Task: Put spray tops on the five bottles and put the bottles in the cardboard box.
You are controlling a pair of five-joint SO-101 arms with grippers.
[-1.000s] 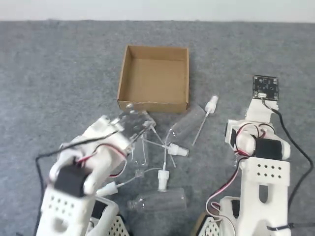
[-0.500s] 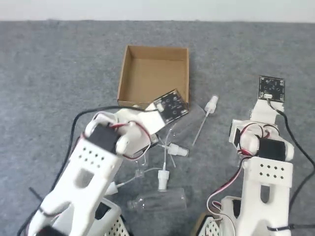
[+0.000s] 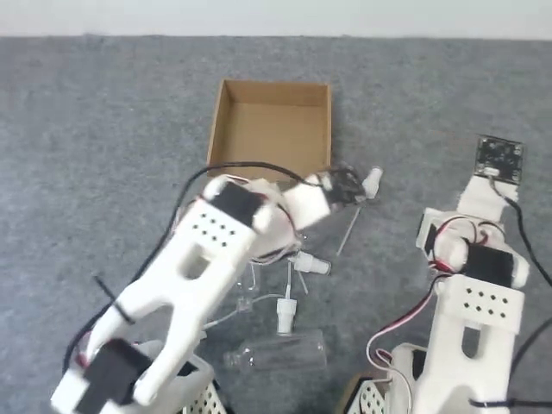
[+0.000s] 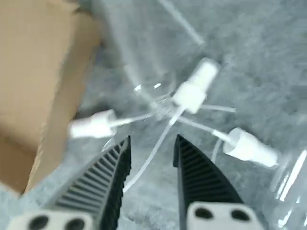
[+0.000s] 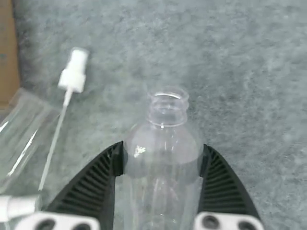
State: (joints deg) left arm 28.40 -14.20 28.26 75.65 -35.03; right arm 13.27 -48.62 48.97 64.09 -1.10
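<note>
Left claw, jaws apart, above tangled spray tops just beside the cardboard box, right claw clamped on an uncapped bottle farther from the box; the crossed tubes may drag neighbouring tops along at pickup.

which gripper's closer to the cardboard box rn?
Left. The left gripper hangs open over the spray tops, just off a near corner of the cardboard box. The right gripper sits farther off, shut on a clear bottle.
</note>
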